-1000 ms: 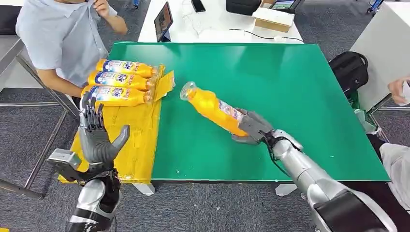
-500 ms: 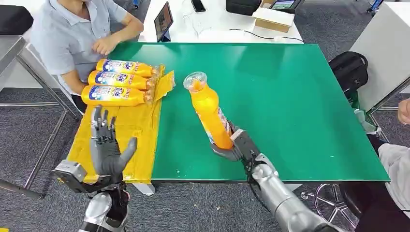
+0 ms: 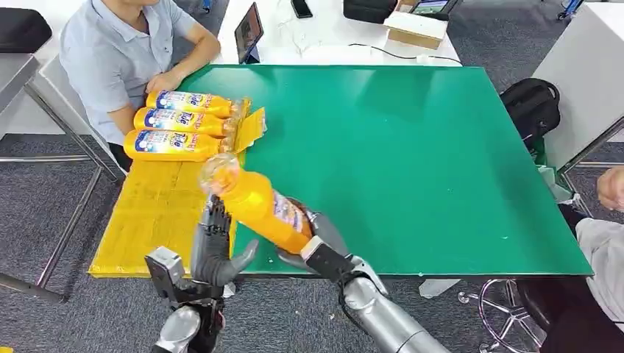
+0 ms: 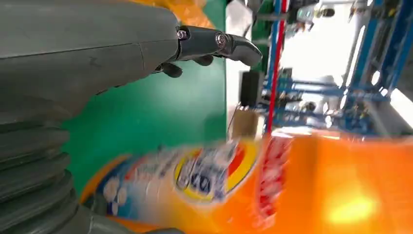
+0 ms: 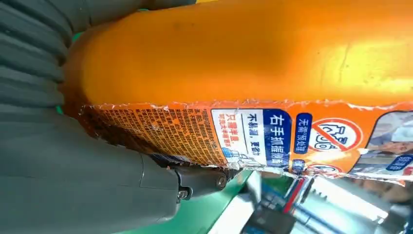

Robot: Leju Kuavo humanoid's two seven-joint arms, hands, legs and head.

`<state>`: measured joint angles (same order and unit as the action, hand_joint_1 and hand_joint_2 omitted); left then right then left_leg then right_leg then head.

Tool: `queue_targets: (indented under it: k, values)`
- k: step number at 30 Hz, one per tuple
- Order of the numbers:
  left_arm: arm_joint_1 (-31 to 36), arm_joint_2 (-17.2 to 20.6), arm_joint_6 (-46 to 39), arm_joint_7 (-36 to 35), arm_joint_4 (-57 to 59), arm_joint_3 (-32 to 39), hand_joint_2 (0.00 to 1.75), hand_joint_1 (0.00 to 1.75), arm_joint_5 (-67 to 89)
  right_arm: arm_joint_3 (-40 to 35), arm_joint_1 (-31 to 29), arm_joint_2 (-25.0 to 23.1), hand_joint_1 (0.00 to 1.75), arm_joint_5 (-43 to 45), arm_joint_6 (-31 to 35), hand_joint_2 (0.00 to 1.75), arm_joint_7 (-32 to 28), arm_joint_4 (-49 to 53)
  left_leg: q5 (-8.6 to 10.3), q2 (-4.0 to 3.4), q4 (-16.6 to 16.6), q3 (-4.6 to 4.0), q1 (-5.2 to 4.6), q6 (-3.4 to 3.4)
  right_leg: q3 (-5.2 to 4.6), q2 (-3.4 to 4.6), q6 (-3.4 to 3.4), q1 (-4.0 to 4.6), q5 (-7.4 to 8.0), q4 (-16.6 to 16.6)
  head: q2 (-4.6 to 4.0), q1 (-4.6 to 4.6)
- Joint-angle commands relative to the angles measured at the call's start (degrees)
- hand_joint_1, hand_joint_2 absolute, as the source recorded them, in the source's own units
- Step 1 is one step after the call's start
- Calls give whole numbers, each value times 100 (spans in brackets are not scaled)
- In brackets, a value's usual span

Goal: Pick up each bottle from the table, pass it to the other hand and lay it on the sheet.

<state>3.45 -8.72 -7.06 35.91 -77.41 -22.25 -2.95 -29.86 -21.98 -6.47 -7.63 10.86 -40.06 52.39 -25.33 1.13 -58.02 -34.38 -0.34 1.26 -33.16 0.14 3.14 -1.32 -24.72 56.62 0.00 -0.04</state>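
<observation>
My right hand (image 3: 313, 243) grips an orange bottle (image 3: 257, 206) by its base, above the table's front edge, neck pointing toward the yellow sheet (image 3: 158, 217). The bottle's torn label (image 5: 253, 136) fills the right wrist view, my fingers (image 5: 195, 183) wrapped under it. My left hand (image 3: 215, 246) stands upright and spread just beside the bottle's neck; in the left wrist view the bottle (image 4: 272, 190) lies between my thumb and fingers (image 4: 214, 44) with a gap to the fingers. Three orange bottles (image 3: 180, 121) lie side by side at the sheet's far end.
A person (image 3: 121, 59) sits at the table's far left corner, a hand resting near the laid bottles. The green table (image 3: 441, 147) stretches to the right. A white table (image 3: 331, 33) with a tablet and boxes stands behind. Another person's hand (image 3: 611, 187) is at the right edge.
My right hand has carried the bottle left and toward me, tipping its neck to the sheet. My left hand has moved right to meet it. The person has sat back down.
</observation>
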Motion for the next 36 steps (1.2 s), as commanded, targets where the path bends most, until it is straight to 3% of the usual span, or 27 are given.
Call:
queue_targets:
  k: [1,14,19,22,23,24,36]
  values:
    - [415,62,-6,-44,721,-326,175,0,178,-452,-678,-251,175,0,-172,175,6,-1002,-4,-12,3,23,10,-11,25,1,-18,13,0,-9,0,4]
    - [353,33,401,331,46,-284,175,0,60,-688,-1136,-662,175,-623,-47,175,6,-2373,-8,-18,-3,23,12,-13,24,7,-19,15,-1,-4,0,2]
    - [418,45,388,236,152,-264,175,0,97,-801,-1106,-707,175,-799,34,175,6,-2466,-2,-3,1,10,5,-7,12,-3,-10,7,-1,-3,0,4]
    - [617,49,148,-210,574,-187,175,3,268,-971,-983,-747,175,-1121,225,175,6,-2448,-4,-1,3,20,9,-11,24,-8,-15,11,-4,-7,0,2]
    - [716,42,149,-313,795,-153,175,108,247,-1051,-939,-762,175,-1200,223,175,6,-2390,-3,2,3,20,11,-10,25,-10,-15,12,-3,-8,0,2]
    - [807,36,153,-318,977,-128,175,175,243,-1106,-908,-781,175,-1247,237,175,6,-2346,-6,-1,3,29,13,-13,34,-9,-20,15,-5,-9,0,2]
    - [1074,269,546,-147,1578,-150,175,175,281,-1382,-1078,-782,175,-932,-181,175,6,-2014,0,-4,2,7,3,-7,8,-1,-10,4,-1,0,0,4]
